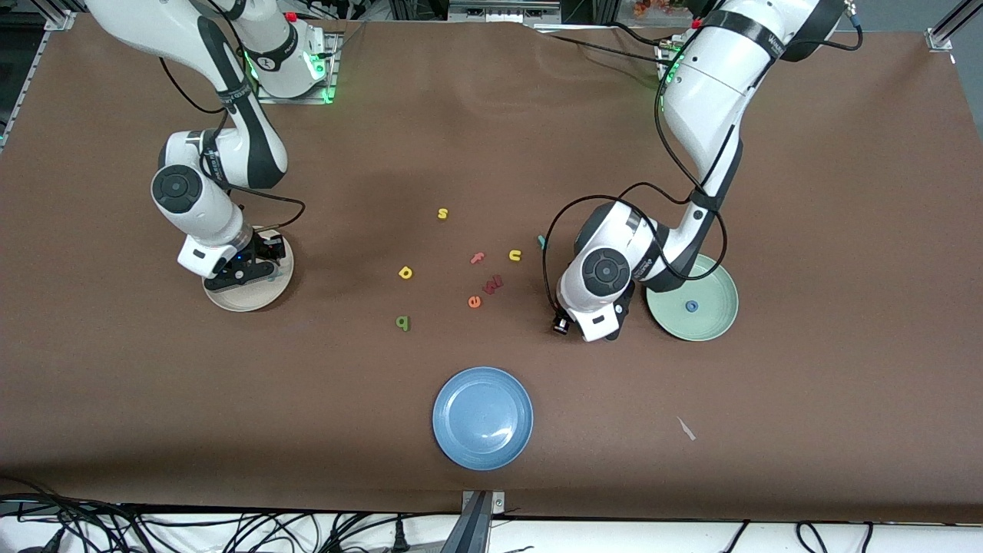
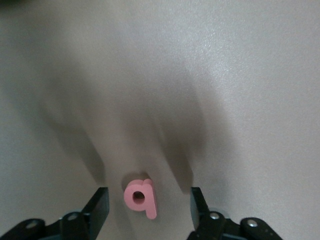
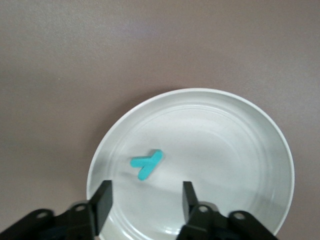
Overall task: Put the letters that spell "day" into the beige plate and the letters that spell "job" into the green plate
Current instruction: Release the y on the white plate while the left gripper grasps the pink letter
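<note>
The salmon-red b [image 2: 140, 197] lies flat on the table between the fingers of my left gripper [image 2: 148, 209], which is open, with a gap on each side of the letter. In the front view that hand hides the b, beside the green plate [image 1: 718, 321], which holds the blue o [image 1: 691, 306]. My right gripper [image 3: 145, 200] hangs open over the beige plate [image 3: 250, 107], where the teal y [image 3: 147, 164] lies. The yellow d [image 1: 405, 272] and dark green a [image 1: 402, 322] lie on the table mid-way. The teal j [image 1: 541, 241] lies near the left arm.
A blue plate [image 1: 482, 417] sits nearest the front camera. Loose letters lie mid-table: a yellow s [image 1: 442, 213], a pink f [image 1: 478, 258], a yellow u [image 1: 514, 255], an orange e [image 1: 474, 302] and a red letter [image 1: 492, 284]. A small scrap [image 1: 686, 428] lies toward the left arm's end.
</note>
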